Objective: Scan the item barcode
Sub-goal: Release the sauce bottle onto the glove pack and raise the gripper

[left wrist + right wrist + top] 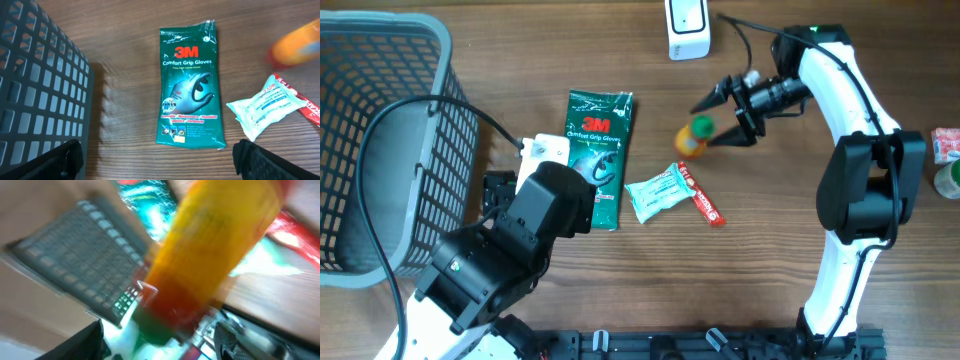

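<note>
Right hand [703, 125]: out over the upper middle of the counter [520, 60], fingers spread about halfway. The orange bottle with a green cap [692, 143] sits at the fingertips, just beside the lower finger.

Right wrist view: the bottle [215, 245] fills the frame, heavily blurred, with its green end down between the two dark fingers [82, 342]. A gap shows on either side of it, so the fingers look clear of its sides. The blur hides any label or barcode.

White box-shaped device [687, 25]: stands at the far edge of the counter, up and left of the bottle, and apart from it.

Left hand [157, 147]: spread as wide as it goes and holding nothing. It hangs high over the counter. Both fingertips show in the bottom corners of the left wrist view, with the lower edge of the gloves packet between them.

Green 3M Comfort Grip Gloves packet [600, 155]: lies flat, print up, left of the bottle.

White and teal wipes pack [658, 190]: lies just right of the gloves packet. A red tube [702, 195] lies slantwise against its right side.

Grey mesh basket [380, 120]: stands at the left end of the counter, close to the left arm. A black cable crosses its rim.

Far right edge of the counter: a red and white pack [946, 143] and a green-topped thing [950, 178], both cut off by the frame.
</note>
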Available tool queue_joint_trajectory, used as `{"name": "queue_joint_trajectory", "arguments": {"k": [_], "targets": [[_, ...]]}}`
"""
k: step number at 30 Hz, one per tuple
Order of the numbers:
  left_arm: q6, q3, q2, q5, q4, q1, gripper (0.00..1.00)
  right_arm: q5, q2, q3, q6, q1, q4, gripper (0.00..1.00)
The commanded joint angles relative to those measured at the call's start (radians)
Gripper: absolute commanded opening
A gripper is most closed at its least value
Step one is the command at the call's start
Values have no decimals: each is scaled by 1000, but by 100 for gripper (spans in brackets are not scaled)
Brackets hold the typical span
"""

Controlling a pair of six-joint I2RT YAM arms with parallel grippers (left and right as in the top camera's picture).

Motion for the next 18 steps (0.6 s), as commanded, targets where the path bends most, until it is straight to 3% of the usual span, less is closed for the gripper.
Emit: {"name": "queue_joint_trajectory", "arguments": {"k": [1,5,9,15,18], "targets": [[-19,3,-1,3,3,2,100,-281,-30,2,-23,27,80,70],[-19,3,-1,3,3,2,100,-246,-30,2,59,49,179,68],[-19,3,-1,3,3,2,100,68,-30,2,156,44,218,74],[-19,3,-1,3,3,2,100,134,-30,2,134,-13,227,88],[-19,3,-1,3,3,2,100,233,-30,2,133,-18,240,89]]}}
